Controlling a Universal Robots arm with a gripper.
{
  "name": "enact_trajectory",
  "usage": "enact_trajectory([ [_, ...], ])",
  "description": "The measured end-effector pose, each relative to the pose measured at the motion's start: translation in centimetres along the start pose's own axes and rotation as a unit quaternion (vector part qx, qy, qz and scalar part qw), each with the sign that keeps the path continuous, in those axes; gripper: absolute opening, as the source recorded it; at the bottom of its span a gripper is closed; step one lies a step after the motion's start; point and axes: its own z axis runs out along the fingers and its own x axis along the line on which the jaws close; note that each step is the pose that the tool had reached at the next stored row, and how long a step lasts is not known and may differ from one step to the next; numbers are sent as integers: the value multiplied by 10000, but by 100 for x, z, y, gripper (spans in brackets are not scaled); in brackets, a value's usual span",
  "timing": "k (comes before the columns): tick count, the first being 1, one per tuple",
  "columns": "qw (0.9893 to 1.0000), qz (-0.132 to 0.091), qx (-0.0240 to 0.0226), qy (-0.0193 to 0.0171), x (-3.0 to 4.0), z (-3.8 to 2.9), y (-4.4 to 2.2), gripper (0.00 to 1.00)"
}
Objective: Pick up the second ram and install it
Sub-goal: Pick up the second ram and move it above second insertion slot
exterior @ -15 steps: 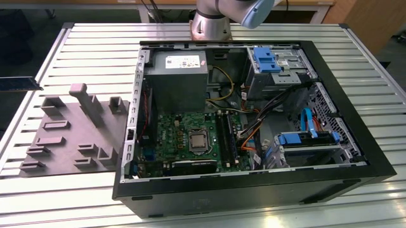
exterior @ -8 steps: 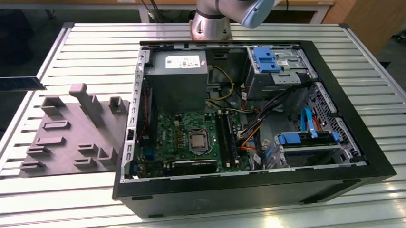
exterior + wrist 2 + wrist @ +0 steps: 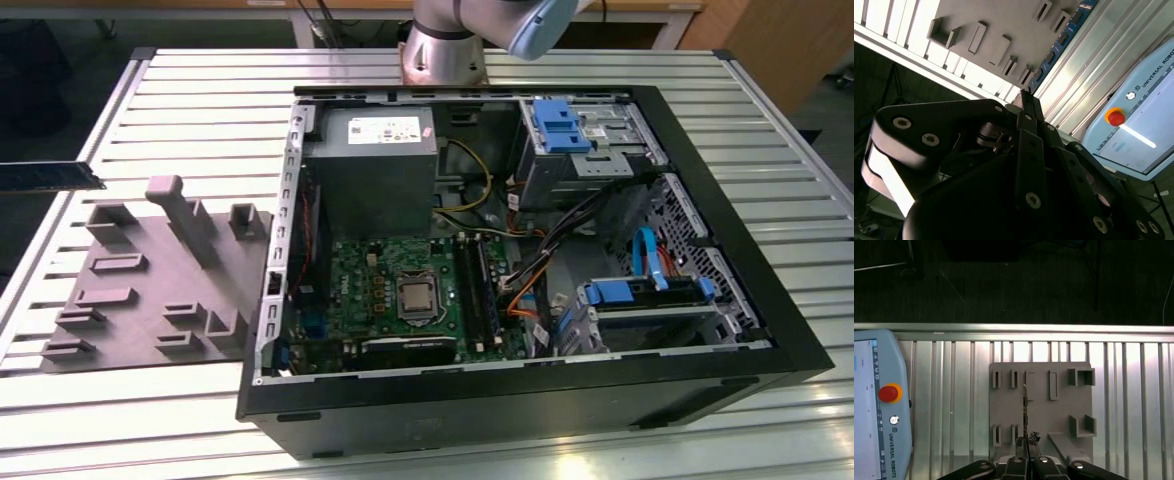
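Black claw clamps the slim, flat second ram.

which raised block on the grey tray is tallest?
The narrow post near the tray's far edge in the exterior view. It rises well above all the others, which are squat or nearly flush.

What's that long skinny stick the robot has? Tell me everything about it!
The second ram is a slim, flat, blue-green board with small dark chips in a row. The gripper pinches one end, holding it in the air, apart from the grey tray. It looks edge-on in the first wrist view. Nothing else touches it.
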Motion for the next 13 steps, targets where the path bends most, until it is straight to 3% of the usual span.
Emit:
enact_trajectory([
  [13, 10000, 0, 0, 0, -1, -5, -99, 11],
])
